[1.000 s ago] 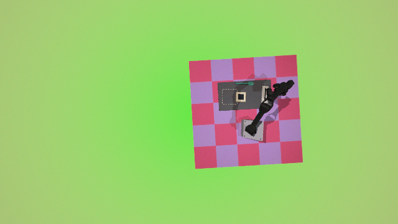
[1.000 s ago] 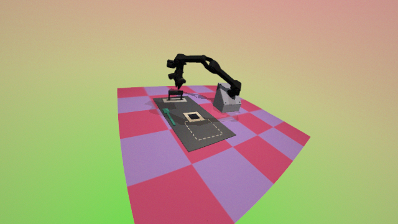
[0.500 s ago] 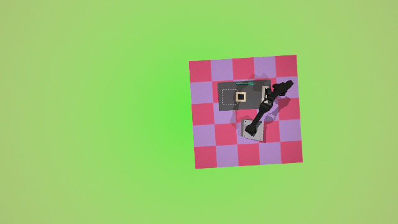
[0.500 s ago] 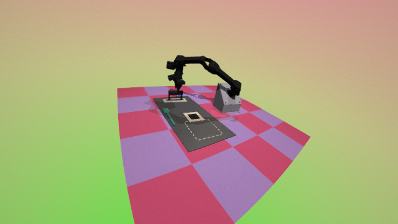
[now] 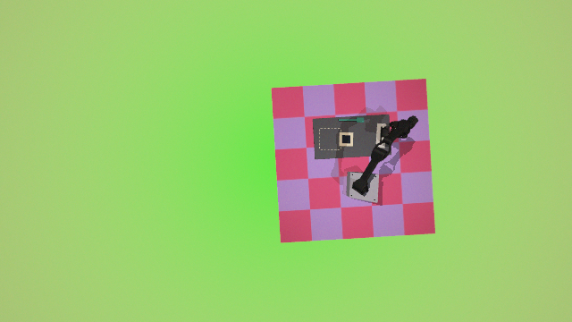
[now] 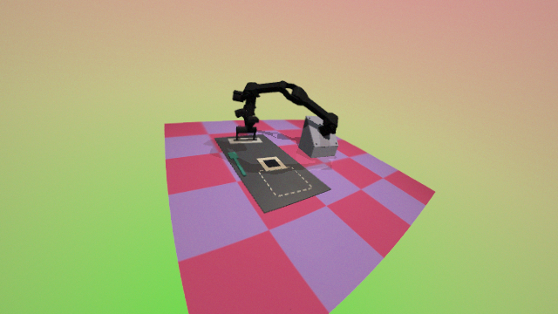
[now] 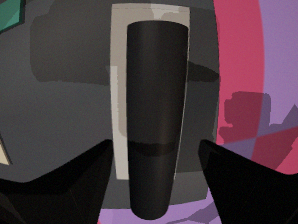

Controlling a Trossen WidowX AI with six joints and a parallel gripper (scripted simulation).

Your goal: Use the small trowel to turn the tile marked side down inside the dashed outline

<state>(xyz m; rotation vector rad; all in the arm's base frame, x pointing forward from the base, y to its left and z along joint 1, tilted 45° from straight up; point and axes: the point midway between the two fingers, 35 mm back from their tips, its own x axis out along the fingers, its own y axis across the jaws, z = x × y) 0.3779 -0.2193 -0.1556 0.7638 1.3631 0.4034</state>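
The trowel, a pale flat plate with a black bar handle raised above it, lies at the mat's right end; its plate (image 5: pixel 379 133) (image 6: pixel 232 141) (image 7: pixel 117 30) is flat on the mat (image 5: pixel 366 149) (image 6: pixel 279 202). My gripper (image 6: pixel 249 126) (image 7: pixel 157 147) is open, pointing down, one finger on each side of the black handle (image 7: pixel 155 85) with gaps on both sides. The tile (image 5: pixel 346 133) (image 6: pixel 282 164) (image 7: pixel 3 156), beige with a dark square on top, lies flat mid-mat. Its edge meets the right side of the dashed outline (image 5: pixel 319 139) (image 6: pixel 295 192).
A green long-handled tool (image 5: pixel 350 120) (image 6: pixel 238 164) (image 7: pixel 10 15) lies along the mat's long edge. The grey arm base (image 5: pixel 373 183) (image 6: pixel 307 139) stands on the checkered table (image 5: pixel 290 103) (image 6: pixel 218 270) beside the mat. The arm reaches over the mat's right end.
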